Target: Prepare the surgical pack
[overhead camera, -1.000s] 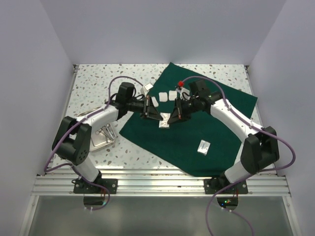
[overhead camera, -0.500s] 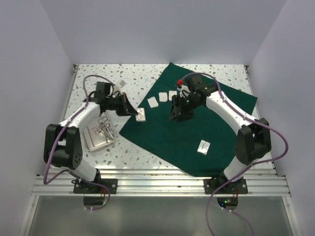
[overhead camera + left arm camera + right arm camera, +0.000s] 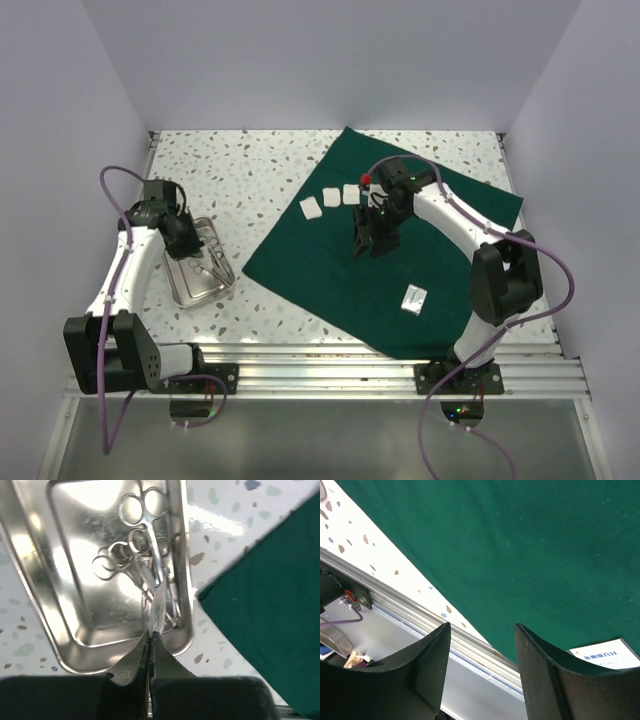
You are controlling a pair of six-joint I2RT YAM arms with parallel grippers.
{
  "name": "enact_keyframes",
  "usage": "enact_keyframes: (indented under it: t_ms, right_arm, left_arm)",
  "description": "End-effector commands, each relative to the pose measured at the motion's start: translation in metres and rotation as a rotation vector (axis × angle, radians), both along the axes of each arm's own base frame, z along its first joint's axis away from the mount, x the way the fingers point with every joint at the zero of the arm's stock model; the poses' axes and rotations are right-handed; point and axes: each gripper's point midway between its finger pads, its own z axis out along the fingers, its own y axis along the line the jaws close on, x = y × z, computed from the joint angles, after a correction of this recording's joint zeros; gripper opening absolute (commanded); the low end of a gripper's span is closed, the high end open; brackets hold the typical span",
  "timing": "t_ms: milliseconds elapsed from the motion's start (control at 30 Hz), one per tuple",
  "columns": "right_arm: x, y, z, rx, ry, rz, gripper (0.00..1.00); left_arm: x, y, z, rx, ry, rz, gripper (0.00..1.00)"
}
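Observation:
The dark green cloth (image 3: 400,250) lies flat on the right half of the table, with three white gauze squares (image 3: 331,196) near its far corner. The steel tray (image 3: 190,290) sits to the left of the cloth and holds silver scissors and forceps (image 3: 145,540). My left gripper (image 3: 151,636) hangs over the tray, shut on a thin clear packet (image 3: 158,607) seen edge-on. Above the middle of the cloth (image 3: 520,540) my right gripper (image 3: 482,627) stands open with nothing between its fingers.
A small white labelled packet (image 3: 414,299) lies on the cloth near its front edge and shows as the packet (image 3: 602,659) in the right wrist view. An aluminium rail (image 3: 320,365) runs along the near table edge. Pale grey walls close in both sides.
My left arm has swung left from the cloth to over the tray, carrying the packet. The right gripper has let go of it, opened, and stayed over the cloth.

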Motion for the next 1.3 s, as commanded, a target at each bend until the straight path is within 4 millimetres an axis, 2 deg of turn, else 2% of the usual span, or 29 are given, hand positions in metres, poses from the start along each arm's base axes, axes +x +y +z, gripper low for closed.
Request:
enact_keyframes:
  t_ms: [0, 167, 267, 467, 500, 567, 700, 933, 1000, 1033, 1067, 1133, 1267]
  right_arm:
    - [0.000, -0.005, -0.003, -0.007, 0.012, 0.023, 0.58]
    - [-0.003, -0.012, -0.008, -0.030, 0.016, 0.028, 0.58]
    - [-0.008, -0.013, -0.011, -0.026, 0.023, 0.028, 0.58]
    - [-0.010, -0.011, -0.017, -0.007, 0.037, 0.012, 0.58]
    - [-0.011, -0.010, -0.017, -0.006, 0.038, 0.011, 0.58]
    - [-0.012, -0.010, -0.018, -0.004, 0.042, 0.013, 0.58]
    - [-0.014, -0.013, -0.020, -0.016, 0.044, 0.014, 0.58]
    - [-0.014, -0.011, -0.020, -0.006, 0.050, 0.006, 0.58]
    - [-0.015, -0.012, -0.021, -0.013, 0.053, 0.006, 0.58]
    - [-0.015, -0.013, -0.020, -0.017, 0.053, 0.005, 0.58]
    - [-0.015, -0.014, -0.020, -0.023, 0.051, 0.003, 0.58]
    - [-0.014, -0.019, -0.020, -0.053, 0.043, -0.012, 0.58]
    - [-0.014, -0.048, -0.023, -0.214, 0.040, -0.084, 0.58]
  left_arm:
    - [-0.026, 0.031, -0.008, 0.131, 0.109, 0.122, 0.00]
    - [-0.035, 0.059, -0.018, 0.191, 0.182, 0.258, 0.00]
    - [-0.037, 0.070, -0.024, 0.197, 0.214, 0.291, 0.00]
    - [-0.037, 0.074, -0.052, 0.119, 0.255, 0.304, 0.00]
    - [-0.040, 0.072, -0.060, 0.107, 0.273, 0.299, 0.00]
    - [-0.032, 0.063, -0.064, 0.044, 0.243, 0.263, 0.00]
    - [-0.032, 0.048, -0.070, -0.032, 0.226, 0.226, 0.00]
    - [-0.037, 0.044, -0.083, -0.060, 0.279, 0.219, 0.01]
    - [-0.036, 0.045, -0.081, -0.053, 0.275, 0.229, 0.19]
    - [-0.036, 0.050, -0.079, -0.027, 0.273, 0.240, 0.33]
    - [-0.034, 0.054, -0.071, -0.007, 0.251, 0.251, 0.38]
    - [-0.033, 0.061, -0.062, 0.027, 0.238, 0.267, 0.47]
    - [-0.022, 0.067, -0.038, 0.052, 0.171, 0.287, 0.51]
